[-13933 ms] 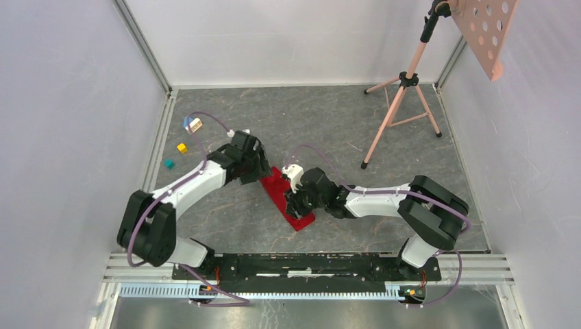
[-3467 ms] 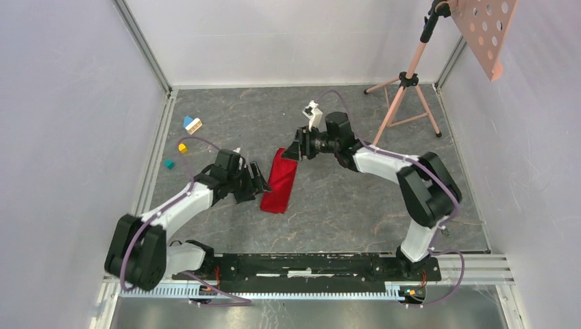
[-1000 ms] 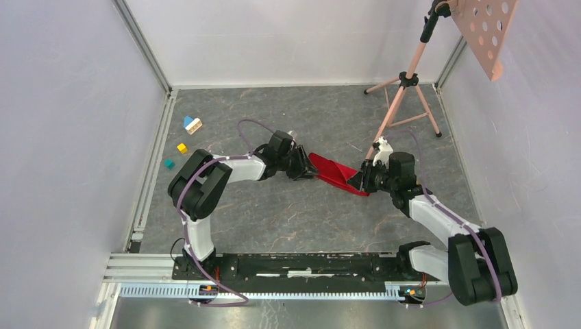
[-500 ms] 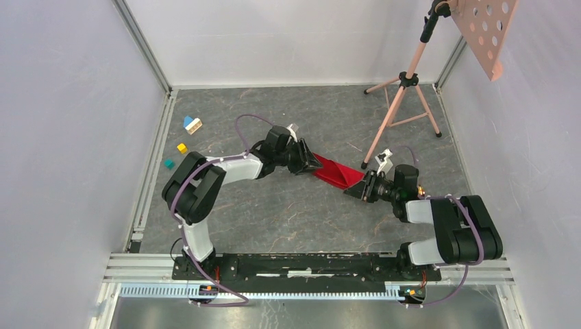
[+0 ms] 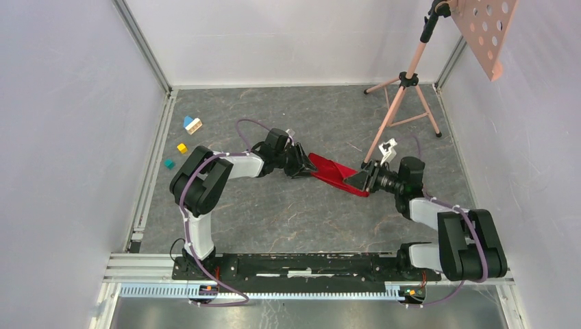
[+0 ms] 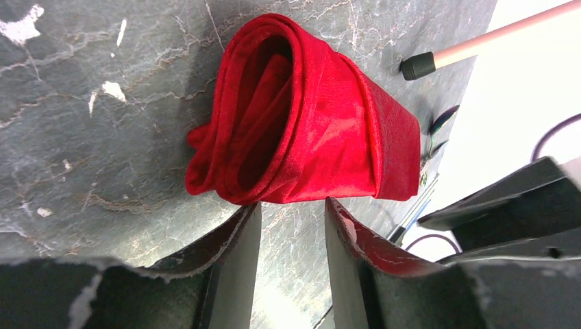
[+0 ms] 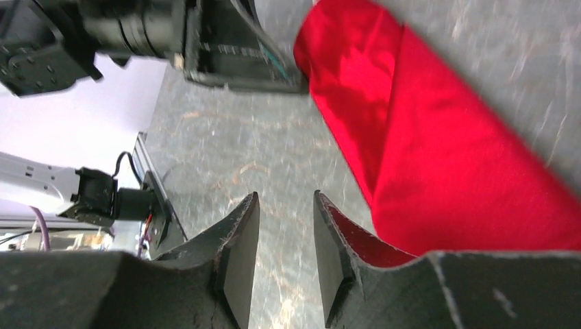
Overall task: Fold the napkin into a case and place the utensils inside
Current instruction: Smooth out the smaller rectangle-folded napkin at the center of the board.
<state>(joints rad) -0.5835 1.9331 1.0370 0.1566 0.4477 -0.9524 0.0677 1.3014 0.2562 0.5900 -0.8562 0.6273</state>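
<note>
Starting at the left gripper [image 6: 289, 205], we see its two dark fingers apart, with bare floor in the gap and nothing between them. Just beyond their tips lies the case [image 6: 308, 137], a narrow folded pouch of bright red cloth. We cannot tell whether the tips touch its edge. In the left wrist view its layered, open end gapes at the left and its flat end lies to the right.

The right gripper [image 7: 286, 195] also has its jaws apart with only floor between them. The case [image 7: 438, 171] fills the right half of that frame, beside and beyond the right-hand finger.

In the overhead view the case [image 5: 334, 171] lies flat near the middle of the grey marbled tabletop [image 5: 274, 219]. Its long axis runs diagonally from upper left to lower right. The open end points up-left at the left gripper [image 5: 301, 166] and the other end points down-right at the right gripper [image 5: 360, 181], so one gripper sits at each end.

Farther out, a pink metal tripod stand [image 5: 401, 103] occupies the upper right, and four small coloured toy blocks [image 5: 181, 147] sit well apart at the upper left.
</note>
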